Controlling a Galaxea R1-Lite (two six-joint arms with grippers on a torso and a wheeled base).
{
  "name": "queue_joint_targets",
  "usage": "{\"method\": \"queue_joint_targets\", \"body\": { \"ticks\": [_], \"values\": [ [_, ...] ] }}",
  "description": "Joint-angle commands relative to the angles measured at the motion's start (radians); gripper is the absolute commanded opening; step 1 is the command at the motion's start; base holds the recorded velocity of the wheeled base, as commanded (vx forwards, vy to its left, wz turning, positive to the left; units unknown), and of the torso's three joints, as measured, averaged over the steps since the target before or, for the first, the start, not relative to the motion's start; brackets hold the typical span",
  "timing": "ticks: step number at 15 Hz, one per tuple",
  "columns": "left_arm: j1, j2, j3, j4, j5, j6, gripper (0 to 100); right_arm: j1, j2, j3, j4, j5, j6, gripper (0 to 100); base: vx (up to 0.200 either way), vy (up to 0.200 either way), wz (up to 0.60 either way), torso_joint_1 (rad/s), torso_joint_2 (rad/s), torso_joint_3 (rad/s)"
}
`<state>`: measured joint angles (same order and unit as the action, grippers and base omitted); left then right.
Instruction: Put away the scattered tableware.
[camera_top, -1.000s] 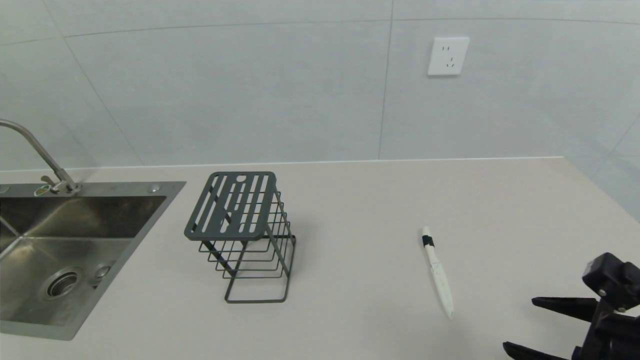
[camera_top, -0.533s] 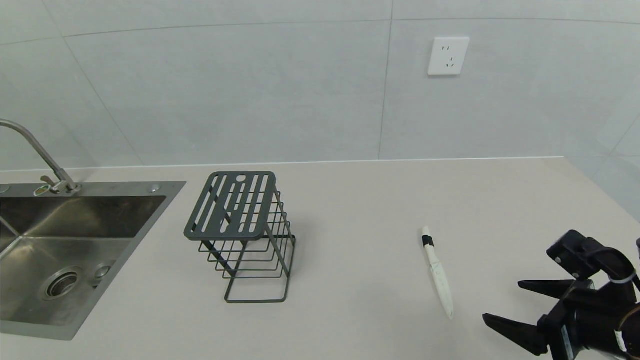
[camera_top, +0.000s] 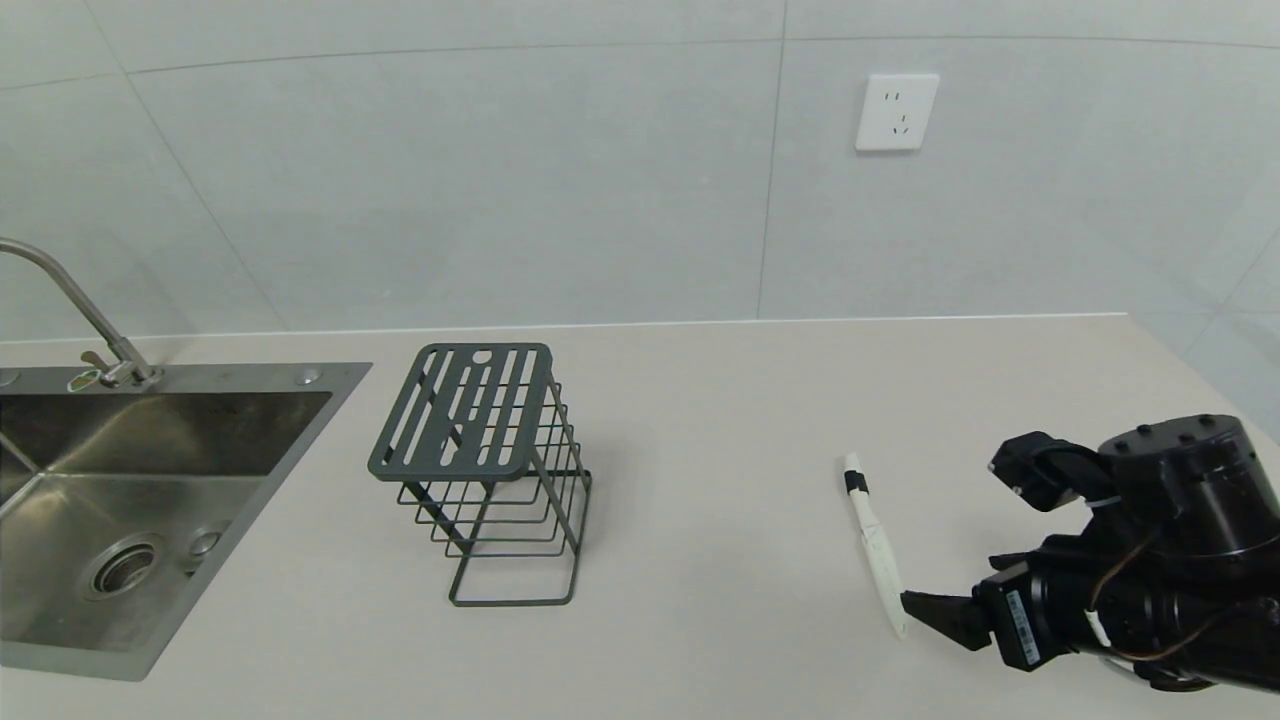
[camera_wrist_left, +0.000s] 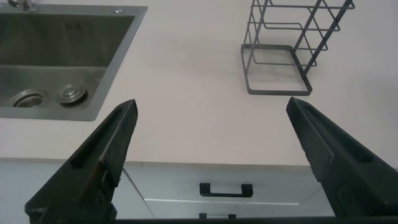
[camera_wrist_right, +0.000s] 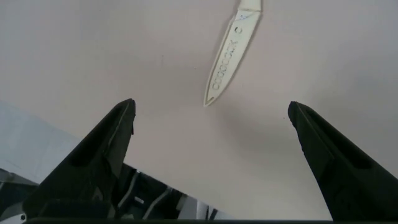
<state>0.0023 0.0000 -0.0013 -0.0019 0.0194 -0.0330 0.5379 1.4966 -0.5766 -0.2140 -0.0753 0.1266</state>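
Note:
A white knife (camera_top: 873, 545) with a black band near its handle end lies flat on the beige counter, right of centre, blade tip toward the front edge. My right gripper (camera_top: 945, 590) is open just right of that tip, one fingertip almost at the blade. In the right wrist view the knife (camera_wrist_right: 231, 56) points between the spread fingers of the right gripper (camera_wrist_right: 210, 107). A dark wire rack (camera_top: 480, 470) with a slotted top stands left of centre. My left gripper (camera_wrist_left: 211, 106) hangs open with nothing in it over the counter's front edge, the rack's base (camera_wrist_left: 277, 68) beyond it.
A steel sink (camera_top: 330, 395) with a faucet (camera_top: 70, 300) is set into the counter at the left, also seen as the sink (camera_wrist_left: 118, 37) in the left wrist view. A drawer handle (camera_wrist_left: 226, 189) sits under the counter edge. Bare counter lies between rack and knife.
My right arm has come in from the lower right toward the knife's tip, with its fingers still spread. Knife and rack have not moved.

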Motion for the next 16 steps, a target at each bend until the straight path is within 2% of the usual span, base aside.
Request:
{"method": "queue_joint_targets", "body": {
  "ticks": [1, 8, 16],
  "values": [
    [0.001, 0.000, 0.001, -0.001, 0.001, -0.001, 100, -0.004, 0.091, -0.025, -0.001, -0.014, 0.001, 100, 0.000, 0.000, 0.00, 0.000, 0.00, 0.000],
    [0.001, 0.000, 0.001, 0.000, 0.002, -0.002, 100, -0.026, 0.249, -0.131, -0.079, -0.049, -0.007, 100, 0.000, 0.000, 0.00, 0.000, 0.00, 0.000],
    [0.001, 0.000, 0.001, 0.000, 0.002, -0.002, 100, -0.024, 0.335, -0.167, -0.119, -0.107, -0.019, 100, 0.000, 0.000, 0.00, 0.000, 0.00, 0.000]
  ]
}}
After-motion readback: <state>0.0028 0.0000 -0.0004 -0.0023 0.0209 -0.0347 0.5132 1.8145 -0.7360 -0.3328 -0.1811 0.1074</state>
